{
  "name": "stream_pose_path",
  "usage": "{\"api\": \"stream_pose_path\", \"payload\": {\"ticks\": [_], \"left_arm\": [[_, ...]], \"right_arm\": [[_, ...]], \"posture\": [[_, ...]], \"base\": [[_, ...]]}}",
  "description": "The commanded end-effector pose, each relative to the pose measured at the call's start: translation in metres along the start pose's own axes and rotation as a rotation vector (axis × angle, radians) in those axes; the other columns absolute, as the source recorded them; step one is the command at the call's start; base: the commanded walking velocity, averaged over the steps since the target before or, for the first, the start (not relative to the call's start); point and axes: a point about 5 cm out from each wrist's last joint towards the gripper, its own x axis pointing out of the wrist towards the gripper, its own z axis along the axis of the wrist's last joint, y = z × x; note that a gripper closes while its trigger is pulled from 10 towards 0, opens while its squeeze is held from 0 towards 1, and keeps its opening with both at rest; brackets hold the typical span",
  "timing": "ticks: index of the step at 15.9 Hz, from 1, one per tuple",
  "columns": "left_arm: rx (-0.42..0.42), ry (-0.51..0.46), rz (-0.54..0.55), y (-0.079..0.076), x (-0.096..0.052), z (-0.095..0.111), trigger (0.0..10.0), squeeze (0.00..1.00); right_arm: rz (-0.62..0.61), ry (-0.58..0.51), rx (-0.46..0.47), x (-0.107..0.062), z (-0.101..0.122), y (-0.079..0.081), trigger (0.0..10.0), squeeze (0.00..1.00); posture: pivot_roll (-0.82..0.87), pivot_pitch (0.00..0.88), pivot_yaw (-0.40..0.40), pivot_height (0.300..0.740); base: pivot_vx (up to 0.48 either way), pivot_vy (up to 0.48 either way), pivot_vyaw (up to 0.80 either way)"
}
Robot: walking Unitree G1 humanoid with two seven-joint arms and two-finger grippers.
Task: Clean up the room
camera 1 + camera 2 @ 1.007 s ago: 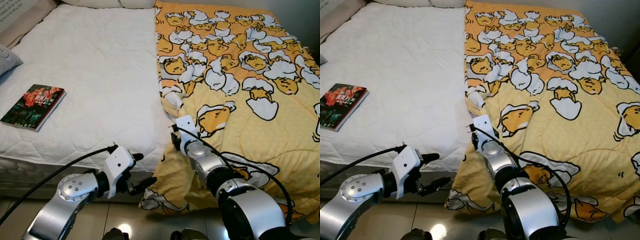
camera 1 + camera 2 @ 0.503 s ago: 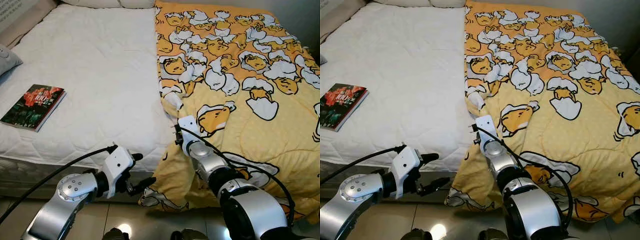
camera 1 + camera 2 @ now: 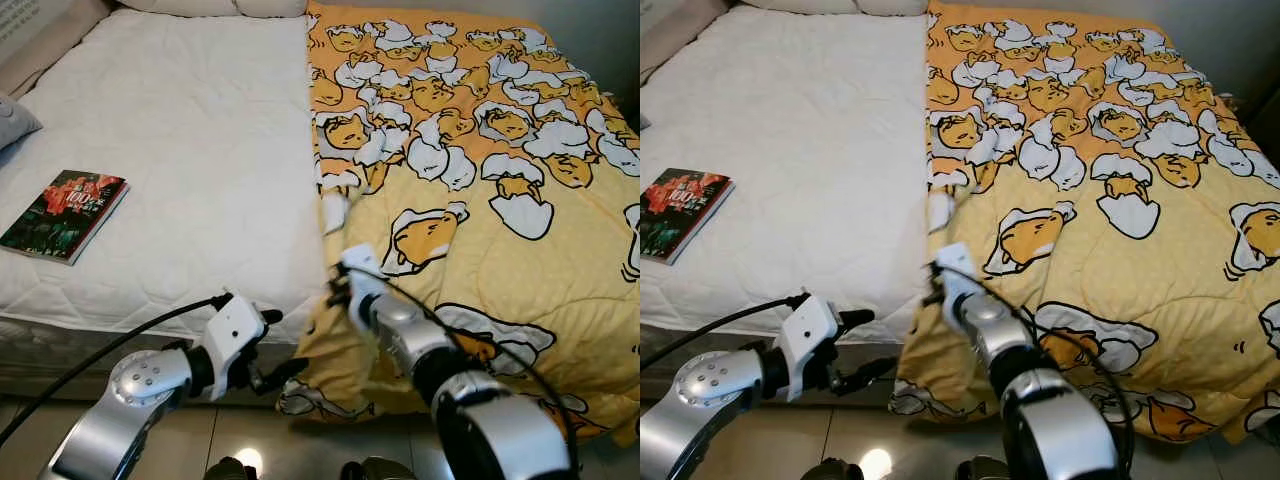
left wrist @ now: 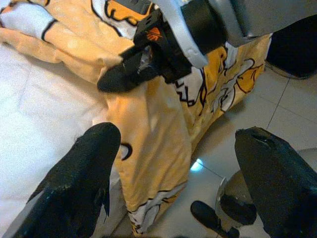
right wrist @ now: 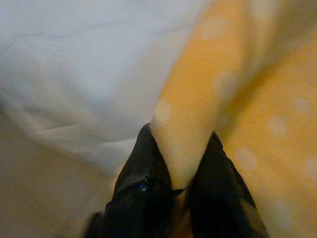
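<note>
A yellow blanket (image 3: 470, 190) printed with cartoon eggs covers the right half of the bed, and its near corner hangs over the front edge. My right gripper (image 5: 178, 163) is shut on a fold of the blanket's left edge (image 3: 335, 290), close to the bed's front. From the left wrist view, this gripper (image 4: 133, 69) is clamped on the hanging yellow cloth. My left gripper (image 3: 285, 343) is open, low in front of the mattress and just left of the hanging corner, with nothing between its fingers (image 4: 94, 173).
The white mattress (image 3: 190, 140) lies bare on the left half. A dark book (image 3: 65, 215) rests near its left front edge, with a grey pillow (image 3: 15, 120) beyond it. Pale pillows (image 3: 200, 5) line the headboard end. Shiny tiled floor (image 4: 247, 124) lies below.
My right gripper has shifted left and nearer the bed's front edge, dragging the blanket's edge with it. The left arm has hardly moved.
</note>
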Motion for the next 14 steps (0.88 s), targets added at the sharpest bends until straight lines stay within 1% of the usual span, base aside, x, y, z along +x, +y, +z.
{"api": "stream_pose_path", "payload": {"ticks": [1, 3, 5, 7, 9, 10, 11, 12, 14], "left_arm": [[0.012, -0.004, 0.007, 0.001, -0.003, 0.001, 10.0, 0.0], [0.011, -0.002, 0.008, 0.001, -0.004, 0.001, 10.0, 0.0], [0.011, 0.002, 0.011, 0.001, -0.004, 0.0, 10.0, 0.0], [0.015, 0.005, 0.014, 0.003, -0.005, 0.0, 10.0, 0.0], [0.019, 0.007, 0.016, 0.004, -0.006, -0.001, 10.0, 0.0], [0.021, 0.011, 0.017, 0.005, -0.006, -0.002, 10.0, 0.0], [0.023, 0.015, 0.018, 0.005, -0.007, -0.003, 10.0, 0.0], [0.025, 0.017, 0.018, 0.005, -0.007, -0.003, 10.0, 0.0], [0.03, 0.019, 0.024, 0.007, -0.008, -0.003, 10.0, 0.0]], "right_arm": [[0.075, 0.007, 0.015, 0.0, 0.0, 0.007, 0.0, 0.0], [0.237, 0.031, 0.045, 0.001, -0.003, 0.025, 0.0, 0.0], [0.364, 0.01, 0.043, 0.0, -0.003, 0.042, 0.0, 0.0], [0.411, -0.002, 0.045, -0.001, 0.0, 0.052, 0.0, 0.0], [0.4, -0.004, 0.048, 0.0, 0.002, 0.055, 0.0, 0.0], [0.41, -0.002, 0.087, 0.0, 0.003, 0.058, 10.0, 0.0], [0.432, 0.005, 0.124, 0.0, 0.003, 0.061, 10.0, 0.14], [0.438, 0.009, 0.123, -0.001, 0.002, 0.061, 10.0, 1.0], [0.447, 0.026, 0.092, -0.002, -0.002, 0.061, 10.0, 1.0]], "posture": [[-0.03, 0.071, -0.053, 0.74], [-0.03, 0.07, -0.052, 0.74], [-0.03, 0.067, -0.051, 0.74], [-0.03, 0.063, -0.053, 0.74], [-0.02, 0.062, -0.054, 0.74], [-0.02, 0.056, -0.058, 0.74], [-0.02, 0.055, -0.059, 0.74], [-0.02, 0.055, -0.059, 0.74], [-0.02, 0.046, -0.062, 0.74]], "base": [[0.0, 0.0, 0.0], [0.0, 0.0, 0.0], [0.0, 0.0, 0.0], [0.0, 0.0, 0.0], [0.0, 0.0, 0.0], [0.0, 0.0, 0.0], [0.0, 0.0, 0.0], [0.0, 0.0, 0.0], [0.0, 0.0, 0.0]]}}
